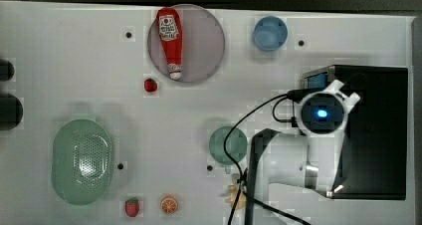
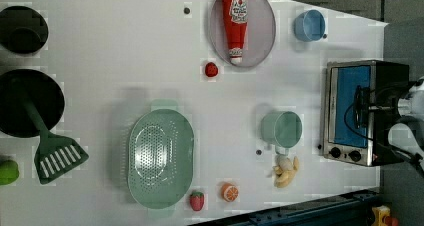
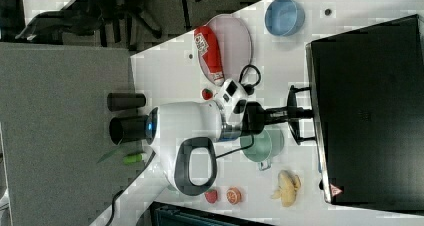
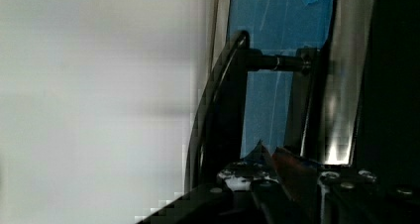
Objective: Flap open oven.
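Black-topped oven [image 1: 378,135] at the top view's 3 o'clock edge of the tabletop [image 1: 74,60], door shut, tool [image 3: 299,115] narrowly parted at its bar handle [image 4: 218,110], grip unclear, green cup [image 1: 228,145] at oven's 9 o'clock.

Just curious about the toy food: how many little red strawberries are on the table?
2. One small red strawberry beside the grey plate; another red strawberry beside the orange slice. Others may be hidden.
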Motion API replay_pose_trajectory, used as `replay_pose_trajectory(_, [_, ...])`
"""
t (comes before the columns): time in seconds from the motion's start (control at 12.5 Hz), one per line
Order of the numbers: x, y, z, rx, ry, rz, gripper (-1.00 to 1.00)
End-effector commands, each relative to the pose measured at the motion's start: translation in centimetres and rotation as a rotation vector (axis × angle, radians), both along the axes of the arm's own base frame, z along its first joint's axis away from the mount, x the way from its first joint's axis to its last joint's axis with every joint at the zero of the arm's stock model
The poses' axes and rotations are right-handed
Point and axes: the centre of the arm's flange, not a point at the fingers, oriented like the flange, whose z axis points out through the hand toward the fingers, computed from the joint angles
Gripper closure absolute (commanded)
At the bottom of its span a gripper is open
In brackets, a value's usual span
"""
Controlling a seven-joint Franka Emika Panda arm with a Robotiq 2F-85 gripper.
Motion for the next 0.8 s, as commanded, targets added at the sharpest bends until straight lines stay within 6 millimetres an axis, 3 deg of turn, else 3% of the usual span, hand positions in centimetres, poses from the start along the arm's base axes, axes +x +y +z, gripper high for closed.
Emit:
replay_pose_trajectory(0.08, [1.5, 8.5, -5.5, -0.060, 0.035, -0.033, 0.65])
replay_pose_trajectory(0.8, [0.8, 19.7, -15.0, -0.449, 0.030, -0.120, 0.65])
